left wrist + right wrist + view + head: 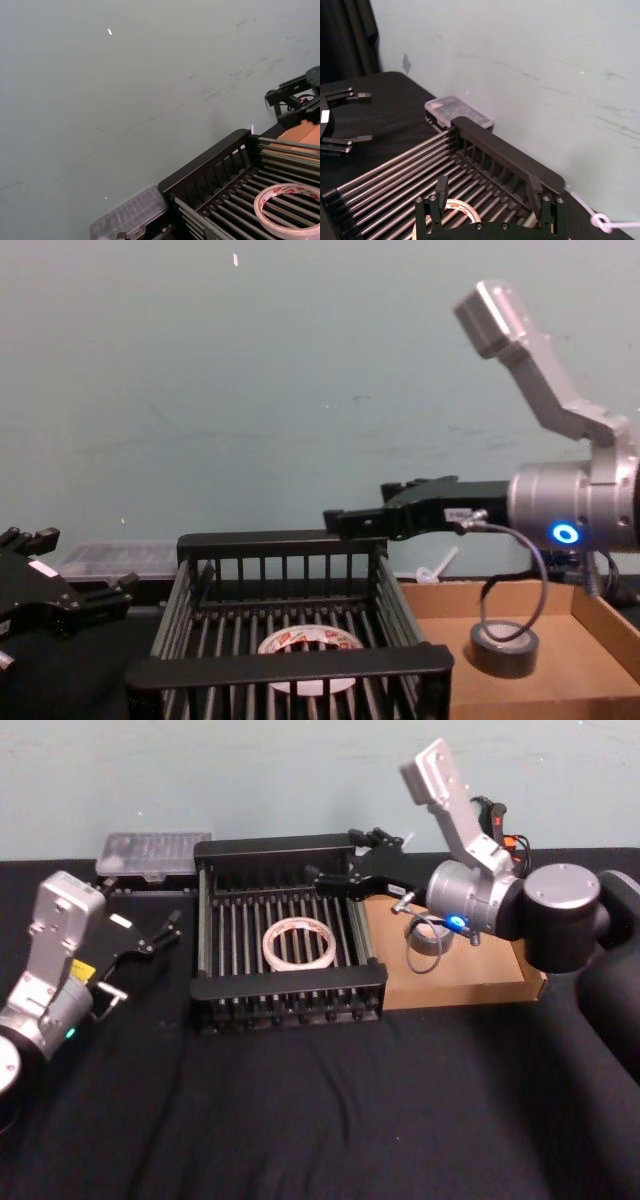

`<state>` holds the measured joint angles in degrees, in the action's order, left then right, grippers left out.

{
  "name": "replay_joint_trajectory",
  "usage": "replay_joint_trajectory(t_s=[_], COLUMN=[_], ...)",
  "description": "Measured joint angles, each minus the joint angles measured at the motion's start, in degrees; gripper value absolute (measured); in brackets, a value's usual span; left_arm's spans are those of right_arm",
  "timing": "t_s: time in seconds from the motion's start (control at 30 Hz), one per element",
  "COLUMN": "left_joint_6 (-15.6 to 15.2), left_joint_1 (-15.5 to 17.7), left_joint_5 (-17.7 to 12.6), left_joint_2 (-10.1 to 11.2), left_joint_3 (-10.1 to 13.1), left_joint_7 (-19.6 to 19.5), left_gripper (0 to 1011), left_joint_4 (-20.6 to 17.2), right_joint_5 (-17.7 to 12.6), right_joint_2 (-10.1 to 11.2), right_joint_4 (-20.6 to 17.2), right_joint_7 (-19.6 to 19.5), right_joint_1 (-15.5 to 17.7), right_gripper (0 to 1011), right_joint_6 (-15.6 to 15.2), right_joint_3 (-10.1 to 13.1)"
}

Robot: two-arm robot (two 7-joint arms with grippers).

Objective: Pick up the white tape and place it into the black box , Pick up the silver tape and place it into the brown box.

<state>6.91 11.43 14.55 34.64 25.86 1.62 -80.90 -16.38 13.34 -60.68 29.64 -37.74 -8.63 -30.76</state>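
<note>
Pale blue-green wall fills the back of the room, and below it a black cloth covers the counter (300, 1120). At the centre of the head view sits the black box (287, 992), and the white tape (299, 944) lies flat on its slatted bottom, a little right of the middle. Touching the crate's right side is the brown box (470, 982), with the silver tape (428, 938) lying flat on its floor near the middle; in the chest view that roll sits at the lower right, to the right of the crate's near corner. A clear plastic container (153, 853) rests against the wall at the upper left, just behind the crate's far left corner.

From the right of the frame the right arm reaches across, its right tool (362, 846) hanging above the crate's far right corner, fingers spread apart and holding nothing. From its own wrist camera the two fingertips (441, 183) stand wide over the slats with the white ring showing below them. Over at the left edge, the left tool (172, 927) hovers over the cloth beside the crate, well apart from both rolls, its fingers also spread and empty.
</note>
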Motion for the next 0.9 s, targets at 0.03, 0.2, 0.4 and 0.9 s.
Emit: replay_joint_trajectory(t_s=[0.03, 0.2, 0.4, 0.9], left_joint_6=[0.0, 0.0, 0.0, 0.0], left_joint_1=[0.0, 0.0, 0.0, 0.0], left_joint_5=[0.0, 0.0, 0.0, 0.0], left_joint_2=[0.0, 0.0, 0.0, 0.0], left_joint_3=[0.0, 0.0, 0.0, 0.0], left_joint_7=[0.0, 0.0, 0.0, 0.0], left_gripper=[1001, 1001, 1001, 1001], left_joint_4=[0.0, 0.0, 0.0, 0.0], right_joint_5=[-0.1, -0.6, -1.5, -2.9], right_joint_2=[0.3, 2.0, 4.1, 8.3], right_joint_4=[-0.7, -5.3, -9.9, -14.5], right_joint_7=[-0.3, -2.7, -4.5, -7.3], right_joint_1=[0.5, 3.6, 7.1, 13.3], right_gripper=[1002, 1002, 1002, 1002], right_joint_6=[0.0, 0.1, 0.0, -0.6], right_joint_3=[0.3, 2.4, 4.9, 10.0])
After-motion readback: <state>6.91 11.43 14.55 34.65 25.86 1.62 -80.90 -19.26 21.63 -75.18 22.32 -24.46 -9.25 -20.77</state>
